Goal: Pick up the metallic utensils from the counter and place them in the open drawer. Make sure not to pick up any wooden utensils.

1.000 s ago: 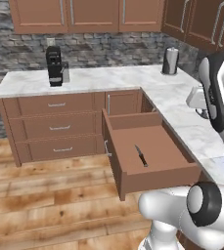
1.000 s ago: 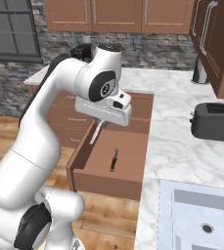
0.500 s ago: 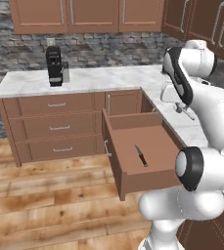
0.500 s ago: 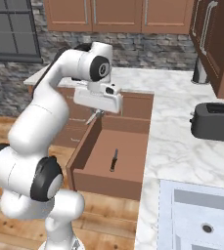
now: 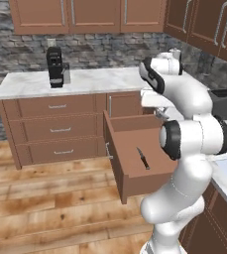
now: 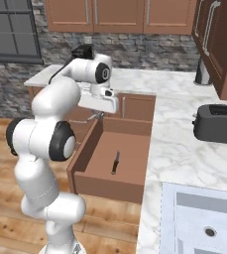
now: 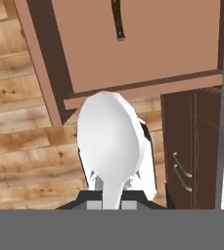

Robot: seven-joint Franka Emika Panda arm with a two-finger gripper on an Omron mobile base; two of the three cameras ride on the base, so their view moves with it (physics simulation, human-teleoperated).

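Hand view: silver spoon [image 7: 109, 141] clamped in the claw [image 7: 114, 195], bowl forward, beside the open drawer [image 7: 143, 90].

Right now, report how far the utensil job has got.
Done: one dark-handled utensil already lies in the open drawer. In hand: the gripper is shut on a silver spoon, held high by the drawer's near end. Left: lower the spoon into the drawer and release it.
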